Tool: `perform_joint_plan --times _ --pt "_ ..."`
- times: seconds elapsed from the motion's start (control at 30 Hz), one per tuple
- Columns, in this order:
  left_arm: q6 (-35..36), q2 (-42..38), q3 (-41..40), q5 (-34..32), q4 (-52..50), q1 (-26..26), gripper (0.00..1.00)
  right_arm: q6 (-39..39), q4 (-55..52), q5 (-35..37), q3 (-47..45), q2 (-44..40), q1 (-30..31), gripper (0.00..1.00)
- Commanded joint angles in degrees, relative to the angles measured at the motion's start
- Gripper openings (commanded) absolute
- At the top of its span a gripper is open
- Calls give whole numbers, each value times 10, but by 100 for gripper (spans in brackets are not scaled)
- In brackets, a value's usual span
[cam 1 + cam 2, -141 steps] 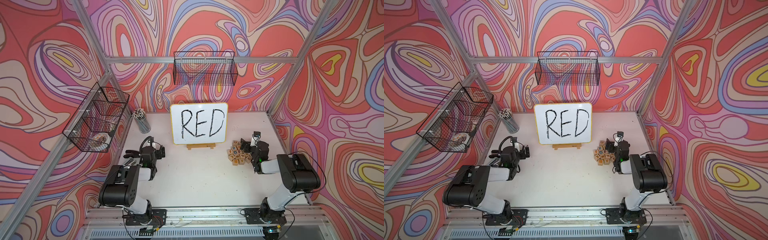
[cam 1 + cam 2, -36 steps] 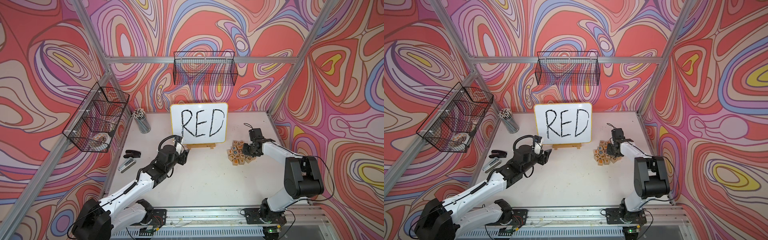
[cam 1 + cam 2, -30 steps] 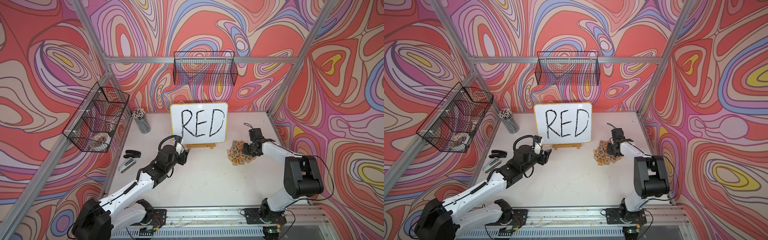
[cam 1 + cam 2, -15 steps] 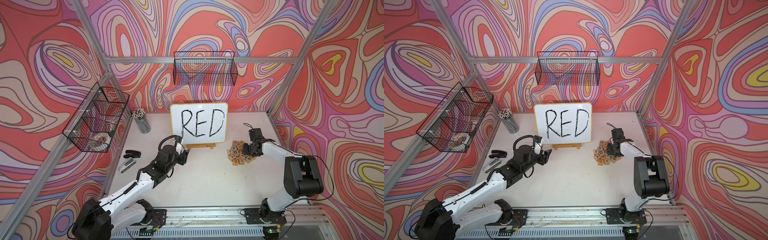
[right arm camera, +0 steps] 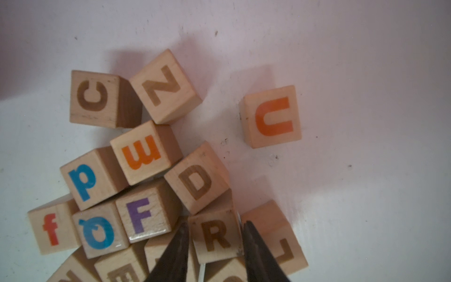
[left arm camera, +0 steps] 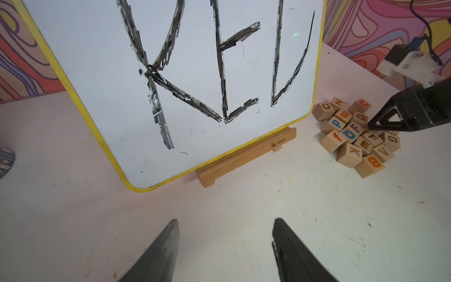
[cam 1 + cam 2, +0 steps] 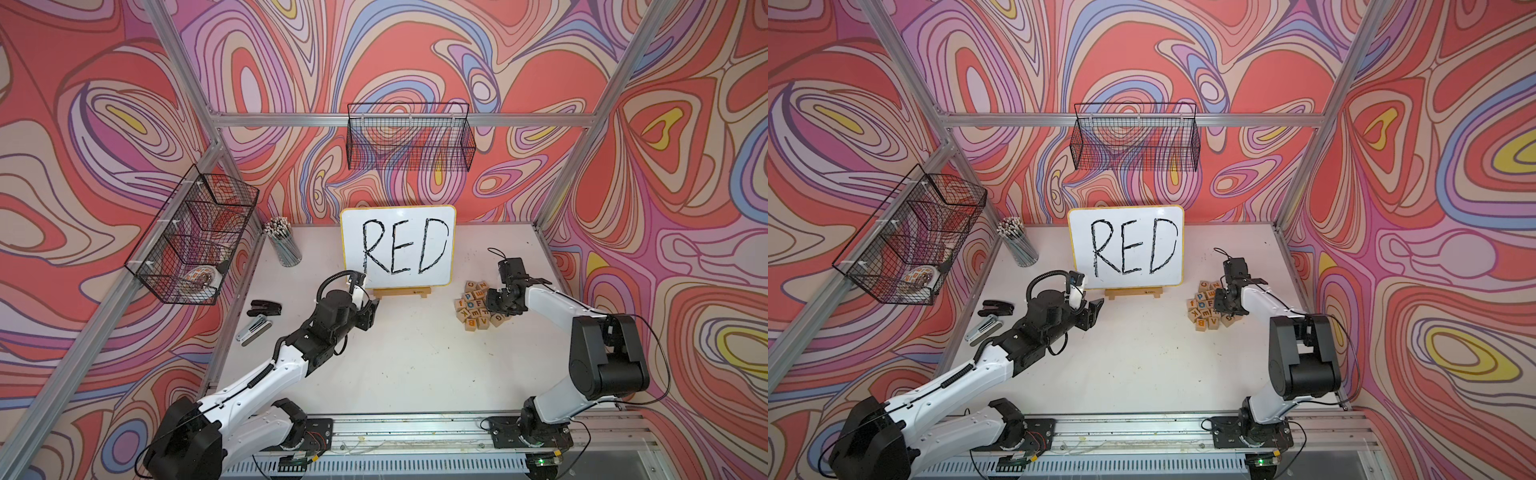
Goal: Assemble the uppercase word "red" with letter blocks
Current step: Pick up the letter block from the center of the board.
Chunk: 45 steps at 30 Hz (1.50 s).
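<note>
Wooden blocks (image 7: 478, 305), one R (image 5: 214, 238), one D (image 5: 195, 182), one E (image 6: 365, 145)

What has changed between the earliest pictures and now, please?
Both arms unfolded. The left gripper moved forward to the foot of the whiteboard, open and empty. The right gripper reached into the block pile, its fingers now flanking the R block; a firm grip is not clear. The whiteboard and pencil cup stayed put.

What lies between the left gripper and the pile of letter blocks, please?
Only bare white table, seen in both top views: nothing separates the left gripper from the pile of letter blocks. The whiteboard's wooden stand sits just behind that stretch.
</note>
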Motion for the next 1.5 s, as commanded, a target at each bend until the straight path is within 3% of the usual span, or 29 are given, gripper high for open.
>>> perform_joint_plan --times 0.0,0.83,1.13,1.37,1.47 --pt "6 4 12 5 6 -2 64 2 0 8 -7 4 -3 39" --pt "6 12 11 2 10 -2 64 11 13 4 2 43 -3 31" --pt "4 4 8 0 10 -2 64 13 4 2 1 29 -3 22" --pt "3 2 6 1 11 -2 64 14 0 3 1 23 -3 24" --pt "3 2 6 0 11 -2 64 15 1 1 2 33 -3 35"
